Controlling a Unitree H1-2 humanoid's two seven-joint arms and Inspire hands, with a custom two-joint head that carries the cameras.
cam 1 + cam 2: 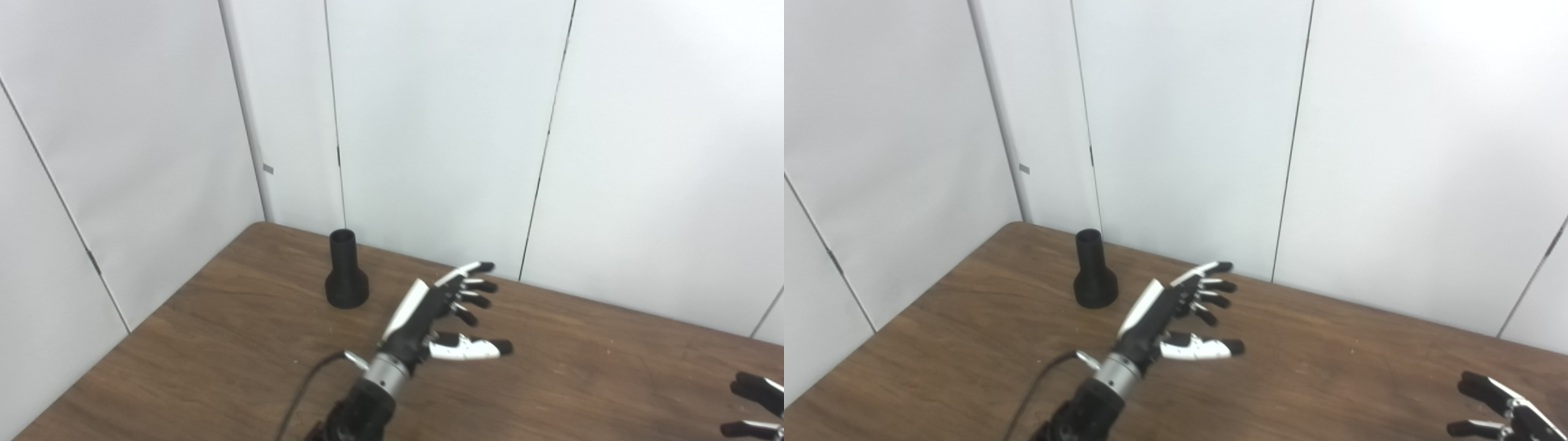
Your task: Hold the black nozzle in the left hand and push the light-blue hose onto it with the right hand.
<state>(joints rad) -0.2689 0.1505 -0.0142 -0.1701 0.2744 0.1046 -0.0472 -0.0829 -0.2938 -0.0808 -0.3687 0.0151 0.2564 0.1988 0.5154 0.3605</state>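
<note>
The black nozzle (346,271) stands upright on the brown table, wide base down, near the far left corner. My left hand (442,313) hovers to its right and a little nearer, open, fingers spread and thumb out, holding nothing. It is clear of the nozzle. My right hand (1497,405) shows only partly at the bottom right edge, fingers apart and empty. No light-blue hose is in either view.
The wooden table (588,367) has its left edge and back edge close to white wall panels (441,122). A black cable (303,389) runs along my left forearm.
</note>
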